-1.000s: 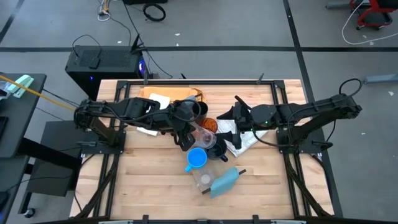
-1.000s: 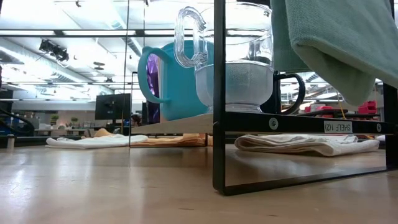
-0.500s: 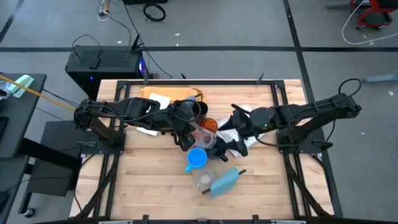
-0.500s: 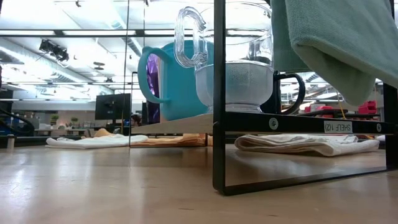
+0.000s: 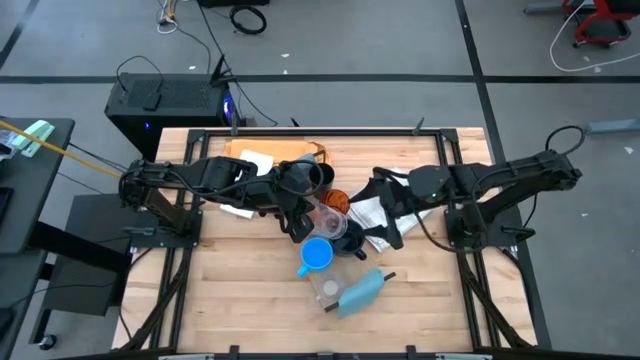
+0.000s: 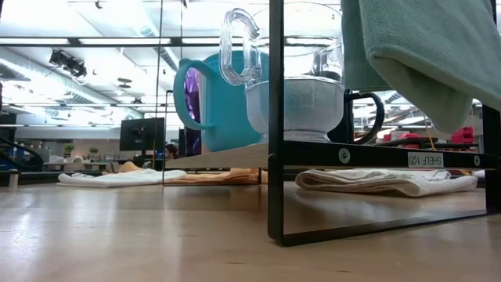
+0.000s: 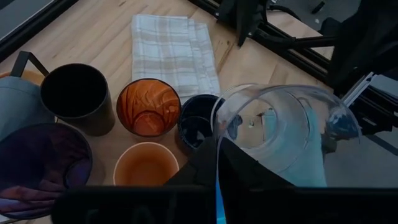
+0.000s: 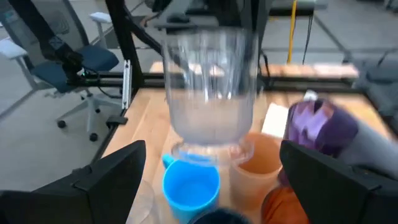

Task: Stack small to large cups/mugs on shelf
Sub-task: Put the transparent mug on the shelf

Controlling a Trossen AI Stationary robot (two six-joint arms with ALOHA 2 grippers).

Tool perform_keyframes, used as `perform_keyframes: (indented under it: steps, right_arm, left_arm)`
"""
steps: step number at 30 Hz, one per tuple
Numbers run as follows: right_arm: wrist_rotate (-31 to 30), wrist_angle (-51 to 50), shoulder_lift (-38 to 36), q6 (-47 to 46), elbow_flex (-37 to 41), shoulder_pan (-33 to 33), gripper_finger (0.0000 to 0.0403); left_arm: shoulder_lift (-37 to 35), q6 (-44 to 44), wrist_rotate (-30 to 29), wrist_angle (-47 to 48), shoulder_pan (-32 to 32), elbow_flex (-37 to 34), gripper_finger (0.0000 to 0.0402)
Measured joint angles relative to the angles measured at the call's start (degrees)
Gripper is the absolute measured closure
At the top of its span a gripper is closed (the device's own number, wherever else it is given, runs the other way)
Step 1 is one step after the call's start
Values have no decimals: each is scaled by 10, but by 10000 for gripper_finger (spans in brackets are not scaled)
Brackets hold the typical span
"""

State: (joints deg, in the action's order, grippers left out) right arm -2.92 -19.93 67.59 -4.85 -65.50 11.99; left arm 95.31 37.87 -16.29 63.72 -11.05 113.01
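My left gripper [image 5: 303,218] hangs over the cluster of cups at the table's middle, shut on a clear glass [image 7: 273,134]. Below it stand a black cup [image 7: 74,93], two orange cups [image 7: 148,107] [image 7: 146,165], a dark navy mug [image 7: 198,121] and a purple tumbler [image 7: 40,165]. A bright blue mug [image 5: 316,254] and a small clear glass [image 5: 328,290] stand on the shelf [image 5: 345,285], nearer the table's front. My right gripper [image 5: 386,212] stands open just right of the cluster, facing the held glass [image 8: 211,81] with nothing between its fingers. My left gripper holds the clear glass by its rim [image 7: 219,155]. One finger seems to be inside the wall and one outside. The fingers come slanting down from the table's left. The glass hangs roughly upright below them, lifted clear above the cups.
A white checked cloth [image 7: 174,46] lies on the table right of the cups, under my right arm. An orange-brown folded cloth lies at the far edge. A blue-grey piece [image 5: 362,292] lies on the shelf's near end. In the low view a black frame [image 6: 275,157] stands close.
My right gripper has rolled about its own line and stays open, in about the same place. My left gripper and the clear glass have kept still.
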Motion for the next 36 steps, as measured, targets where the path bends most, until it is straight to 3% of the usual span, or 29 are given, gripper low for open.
perform_keyframes:
  steps: [6,12,20,26,36]
  right_arm:
    - [0,-24,22,18,-27,-19,25]
    - [7,-70,95,37,-85,-21,14]
    - [7,-119,171,65,-184,-21,10]
    - [8,-132,192,64,-205,-21,25]
    - [4,-129,183,60,-205,-21,70]
  left_arm:
    - [0,3,0,0,0,0,375]
    - [0,2,0,0,2,0,394]
    - [0,4,0,1,4,0,374]
    - [0,0,0,1,4,0,394]
    - [0,-1,0,1,4,0,372]
